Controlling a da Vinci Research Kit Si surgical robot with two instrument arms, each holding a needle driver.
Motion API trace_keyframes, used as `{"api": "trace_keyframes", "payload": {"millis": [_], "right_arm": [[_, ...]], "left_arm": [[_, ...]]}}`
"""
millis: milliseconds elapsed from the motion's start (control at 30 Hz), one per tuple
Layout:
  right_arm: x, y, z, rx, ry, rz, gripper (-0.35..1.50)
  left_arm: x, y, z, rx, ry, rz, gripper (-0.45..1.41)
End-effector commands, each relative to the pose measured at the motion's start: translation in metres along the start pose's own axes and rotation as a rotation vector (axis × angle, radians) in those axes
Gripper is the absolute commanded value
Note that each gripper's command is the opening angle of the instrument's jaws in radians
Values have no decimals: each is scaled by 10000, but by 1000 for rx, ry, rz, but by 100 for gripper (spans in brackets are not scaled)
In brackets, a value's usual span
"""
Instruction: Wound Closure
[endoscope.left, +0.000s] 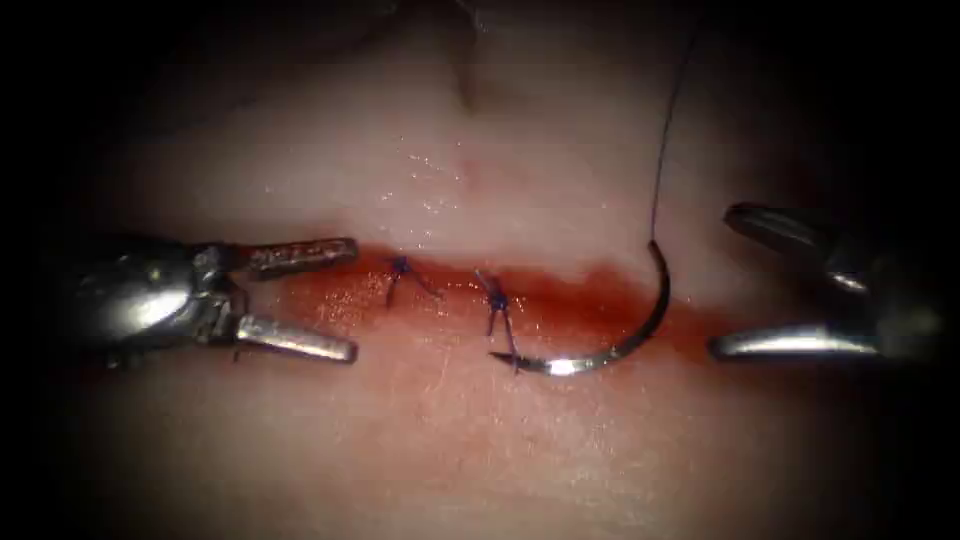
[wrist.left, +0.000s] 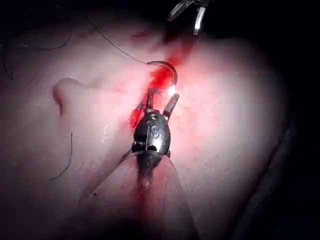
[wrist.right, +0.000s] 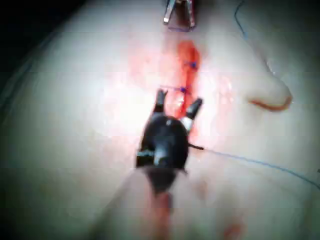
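The cut (endoscope.left: 560, 300) runs left to right across the tissue (endoscope.left: 480, 440) and is wet with red fluid. The curved needle (endoscope.left: 630, 340) lies loose on the right part of the cut, held by neither tool, its tip beside the second stitch (endoscope.left: 496, 302). Its thread (endoscope.left: 662, 150) leads from the needle's tail up and away. My left tool (endoscope.left: 352, 298) stands open at the cut's left end, holding nothing. At the right end my right tool (endoscope.left: 722, 280) is open and holds nothing. The needle (wrist.left: 173, 74) lies just beyond the left tool (wrist.left: 160, 102).
Two tied blue stitches, the first (endoscope.left: 400, 268) left of the second, cross the cut with short cut ends. A fold of tissue (wrist.left: 67, 90) rises beside the wound. Thread (wrist.right: 250, 160) trails over the tissue past the right tool (wrist.right: 177, 102).
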Motion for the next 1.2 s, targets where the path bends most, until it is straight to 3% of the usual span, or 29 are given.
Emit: {"api": "trace_keyframes", "payload": {"millis": [33, 200, 500, 867, 1033, 1200], "right_arm": [[-4, -8, 8, 3, -1, 3, 113], [-2, -8, 10, -11, 0, 4, 123], [-6, -14, 9, -41, 1, -21, 129], [-5, -21, -5, -44, -57, -53, 121], [-6, -29, -17, -53, -101, -59, 121], [-5, -36, -20, -50, -107, -63, 121]], "left_arm": [[-7, 4, 6, -2, 0, -4, 58], [-4, 4, 6, 17, -3, -7, 73], [1, 21, 25, 39, -17, -6, 66], [10, 47, 84, 94, -178, -5, 65], [-2, 47, 103, 162, -343, 18, 65], [-19, 45, 118, 176, -413, 28, 63]]}}
